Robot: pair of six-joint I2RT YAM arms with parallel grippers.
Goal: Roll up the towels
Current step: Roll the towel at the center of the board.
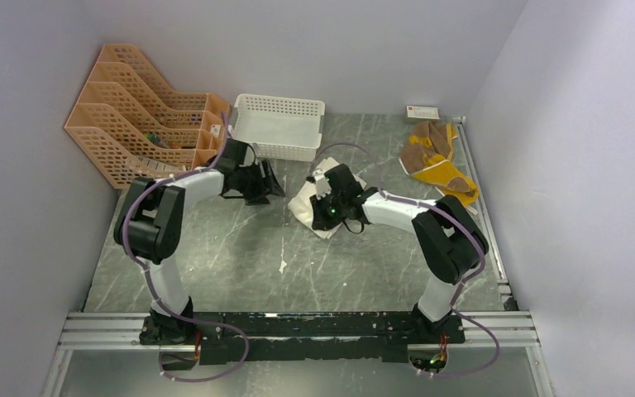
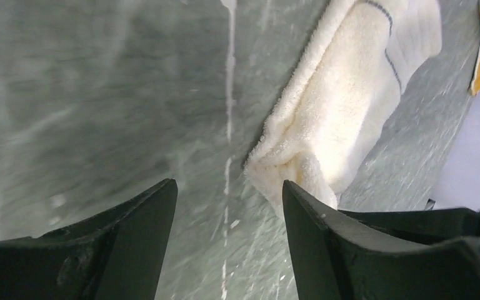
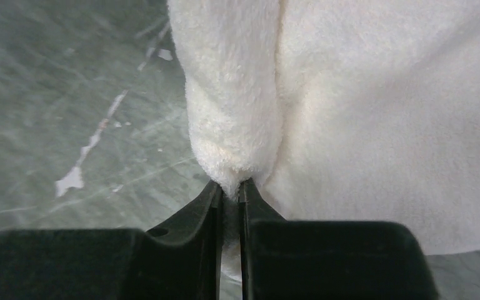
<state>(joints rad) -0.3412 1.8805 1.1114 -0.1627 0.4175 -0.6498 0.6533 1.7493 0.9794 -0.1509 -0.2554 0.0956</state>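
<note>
Right wrist: cream towel (image 3: pixel 362 125) between fingers (image 3: pixel 187 250)

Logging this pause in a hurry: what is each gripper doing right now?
Left gripper: open, holding nothing, just beside the white towel.
Right gripper: closed, pinching a fold of the white towel.

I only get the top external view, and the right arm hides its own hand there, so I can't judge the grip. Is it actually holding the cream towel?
Observer: Yes. The right hand is shut on a raised fold of the cream-white towel.
Operator: And the left hand?
Observer: The left hand is open with only bare table between its tips. The towel's rolled end lies just outside them, not gripped.
</note>
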